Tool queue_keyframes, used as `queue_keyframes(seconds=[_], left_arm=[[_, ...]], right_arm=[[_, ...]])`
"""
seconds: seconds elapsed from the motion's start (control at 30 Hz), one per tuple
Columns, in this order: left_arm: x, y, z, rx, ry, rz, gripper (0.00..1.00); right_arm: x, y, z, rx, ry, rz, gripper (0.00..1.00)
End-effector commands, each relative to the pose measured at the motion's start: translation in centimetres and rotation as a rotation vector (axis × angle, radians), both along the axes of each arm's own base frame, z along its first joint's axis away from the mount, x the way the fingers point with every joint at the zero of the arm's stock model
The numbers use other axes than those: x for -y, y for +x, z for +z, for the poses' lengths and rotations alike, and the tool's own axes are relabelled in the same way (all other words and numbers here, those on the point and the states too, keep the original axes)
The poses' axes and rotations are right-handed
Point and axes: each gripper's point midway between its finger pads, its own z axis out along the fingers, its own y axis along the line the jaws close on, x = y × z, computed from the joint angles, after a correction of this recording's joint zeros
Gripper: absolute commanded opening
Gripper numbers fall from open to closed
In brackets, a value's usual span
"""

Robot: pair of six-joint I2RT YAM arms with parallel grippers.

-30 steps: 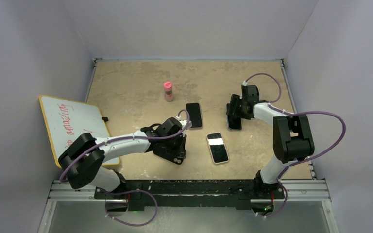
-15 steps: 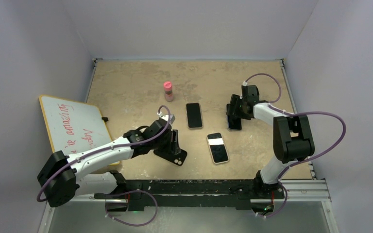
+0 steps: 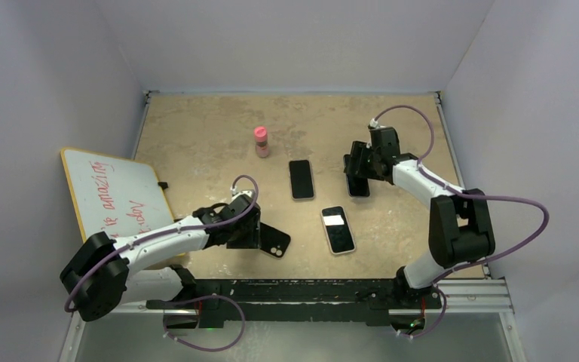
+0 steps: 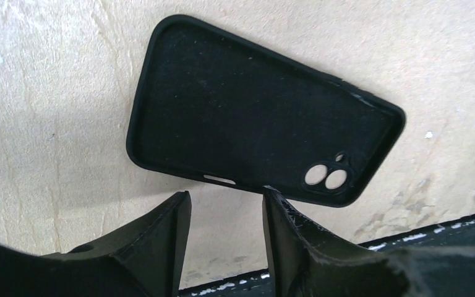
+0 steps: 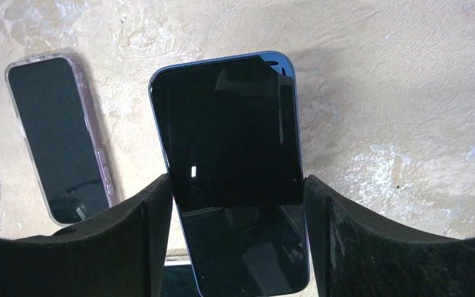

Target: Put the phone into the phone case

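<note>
Gripping, right tool [image 5: 238, 182]: closed on the phone [image 5: 235, 154] by its long edges, dark screen up; this blue-rimmed phone sits right of centre in the overhead view, in the upper half of the surface [image 3: 196, 128]; whether it hangs clear of the surface I cannot tell
Left tool [image 4: 226, 197]: jaws apart, nothing between them; it sits just beside the lower long edge of the case in the wrist view; whether one fingertip brushes that edge I cannot tell
Case [image 4: 253, 117]: black, lying flat, hollow side up, camera holes toward the lower right of the wrist frame; in the overhead view it lies low and left of centre, near the front rail
Just changed: a second ago the left tool was shut and sat right over the case; it has since opened and drawn back toward the left, leaving the case on the surface; the right tool has shifted the phone slightly up and left
Meaning for the task: the case looks set down and ready; the phone is in hand but well apart from it, so carrying it over and pressing it in are both not yet done
Next move, likely: bring the phone down-left to the case, camera end matched to the holes
Bystanders: a second phone [image 3: 301, 179] in a clear cover and a third phone [image 3: 338, 229] with a white band lie between phone and case; pink bottle [image 3: 261, 141] upper centre; whiteboard [image 3: 113, 192] at the left edge
</note>
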Motion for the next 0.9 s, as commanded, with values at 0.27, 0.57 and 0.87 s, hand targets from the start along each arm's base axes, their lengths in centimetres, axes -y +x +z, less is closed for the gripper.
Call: queue_keyframes(seconds=[0.27, 0.57, 0.87], left_arm=[[0.7, 2.3, -0.6, 0.065, -0.002, -0.015, 0.37], [2.7, 5.9, 1.3, 0.152, -0.103, -0.044, 0.36], [4.6, 8.2, 3.6, 0.207, -0.236, -0.085, 0.36]], right_arm=[[-4.2, -1.9, 6.1, 0.115, 0.097, 0.125, 0.32], [-6.0, -3.5, 9.2, 0.171, 0.175, 0.174, 0.32], [-8.3, -4.6, 10.6, 0.187, 0.237, 0.225, 0.31]])
